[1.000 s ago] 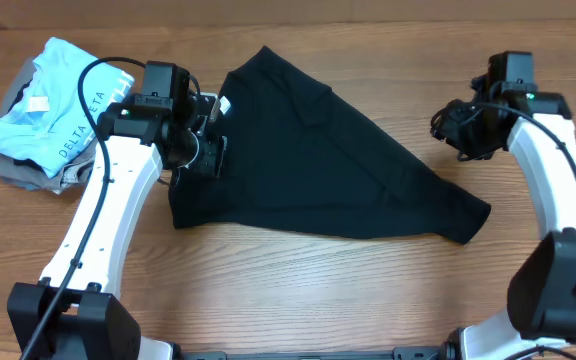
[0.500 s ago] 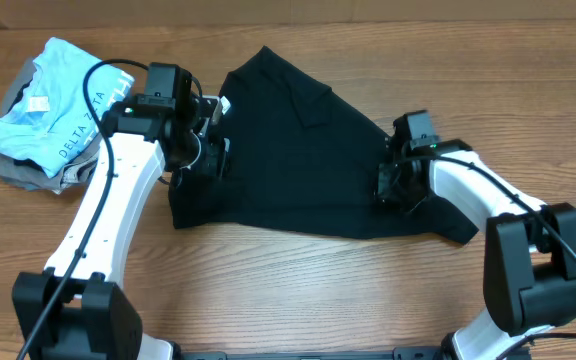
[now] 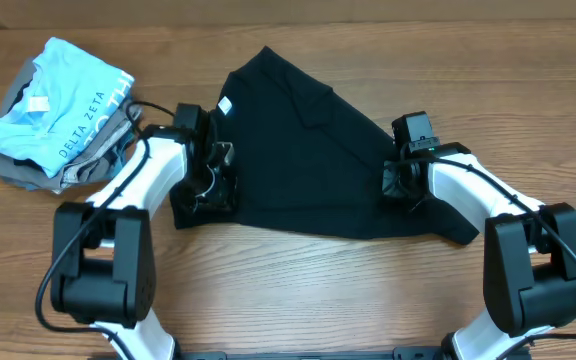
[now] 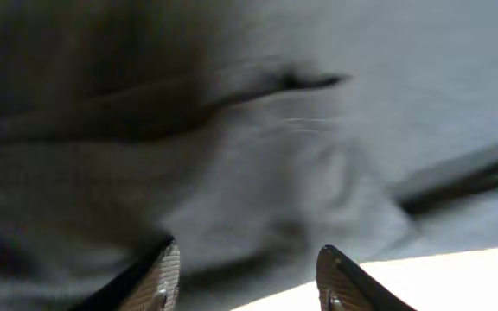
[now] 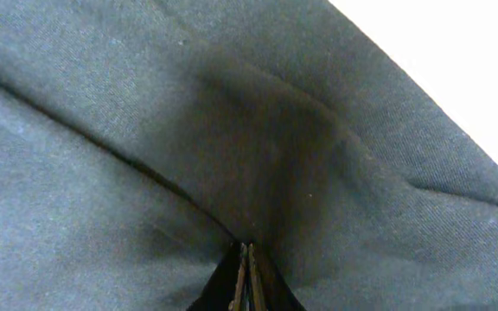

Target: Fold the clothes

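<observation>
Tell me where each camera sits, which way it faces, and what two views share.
Overhead: above the table, facing down on the black T-shirt, both arms showing.
Left wrist: on the left arm, close over shirt fabric; left gripper open.
Right wrist: on the right arm, close on fabric; right gripper shut on it.
Shared: all three show the shirt.

The left end effector (image 4: 247,281) stands parted, right end effector (image 5: 246,278) closed.
</observation>
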Robot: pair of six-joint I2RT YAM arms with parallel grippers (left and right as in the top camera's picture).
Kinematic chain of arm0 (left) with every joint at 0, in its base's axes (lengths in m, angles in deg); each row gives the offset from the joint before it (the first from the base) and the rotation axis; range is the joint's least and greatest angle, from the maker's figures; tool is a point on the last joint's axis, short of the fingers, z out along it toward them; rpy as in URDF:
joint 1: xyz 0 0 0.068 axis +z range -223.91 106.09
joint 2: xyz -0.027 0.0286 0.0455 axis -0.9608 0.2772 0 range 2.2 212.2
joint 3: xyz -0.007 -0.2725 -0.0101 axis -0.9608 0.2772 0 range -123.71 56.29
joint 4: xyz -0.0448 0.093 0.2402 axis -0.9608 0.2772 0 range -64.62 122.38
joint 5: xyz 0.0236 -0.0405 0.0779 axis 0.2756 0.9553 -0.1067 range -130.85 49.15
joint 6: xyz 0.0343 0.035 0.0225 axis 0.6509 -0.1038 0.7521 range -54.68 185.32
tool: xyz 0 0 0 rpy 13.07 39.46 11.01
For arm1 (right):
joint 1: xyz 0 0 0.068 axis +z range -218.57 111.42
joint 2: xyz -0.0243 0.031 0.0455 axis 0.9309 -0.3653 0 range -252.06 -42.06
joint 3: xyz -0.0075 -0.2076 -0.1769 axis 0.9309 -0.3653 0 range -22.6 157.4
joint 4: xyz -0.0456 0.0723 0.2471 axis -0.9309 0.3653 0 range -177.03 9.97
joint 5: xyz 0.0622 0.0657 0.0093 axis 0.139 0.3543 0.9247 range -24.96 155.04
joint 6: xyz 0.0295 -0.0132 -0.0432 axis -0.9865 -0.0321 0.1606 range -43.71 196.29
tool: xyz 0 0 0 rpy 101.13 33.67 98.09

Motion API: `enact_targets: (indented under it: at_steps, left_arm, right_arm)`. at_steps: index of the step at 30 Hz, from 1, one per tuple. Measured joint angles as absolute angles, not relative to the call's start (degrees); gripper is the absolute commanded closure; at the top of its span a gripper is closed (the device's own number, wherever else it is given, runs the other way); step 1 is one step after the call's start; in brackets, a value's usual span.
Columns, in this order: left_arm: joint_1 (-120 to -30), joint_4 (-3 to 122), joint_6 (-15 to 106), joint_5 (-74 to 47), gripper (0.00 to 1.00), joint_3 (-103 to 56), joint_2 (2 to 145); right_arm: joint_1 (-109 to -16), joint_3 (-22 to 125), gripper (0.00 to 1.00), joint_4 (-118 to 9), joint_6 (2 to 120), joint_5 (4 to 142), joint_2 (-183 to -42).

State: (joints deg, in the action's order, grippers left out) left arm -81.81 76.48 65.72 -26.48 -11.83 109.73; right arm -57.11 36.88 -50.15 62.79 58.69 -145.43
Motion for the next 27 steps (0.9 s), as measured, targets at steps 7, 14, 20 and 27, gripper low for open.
enact_targets:
  at_steps: [7, 14, 20, 27]
  left_arm:
    - [-81.8, 75.1, 65.7, -26.3, 0.48, -11.2, 111.3]
    - [-81.8, 75.1, 65.7, -26.3, 0.49, -11.2, 111.3]
    - [-81.8, 75.3, 65.7, -26.3, 0.49, -11.2, 111.3]
    - [-81.8, 75.3, 65.7, -26.2, 0.47, -11.2, 111.3]
  right_arm:
    - [-57.5, 47.7, 0.96, -41.4, 64.5, 50.4, -145.4]
    - [-60.8, 56.4, 0.32, -58.2, 73.2, 37.9, -144.4]
    - [-67.5, 56.9, 0.09, -59.8, 75.7, 34.1, -144.4]
    - [-73.0, 57.0, 0.29, -38.4, 69.4, 48.5, -144.4]
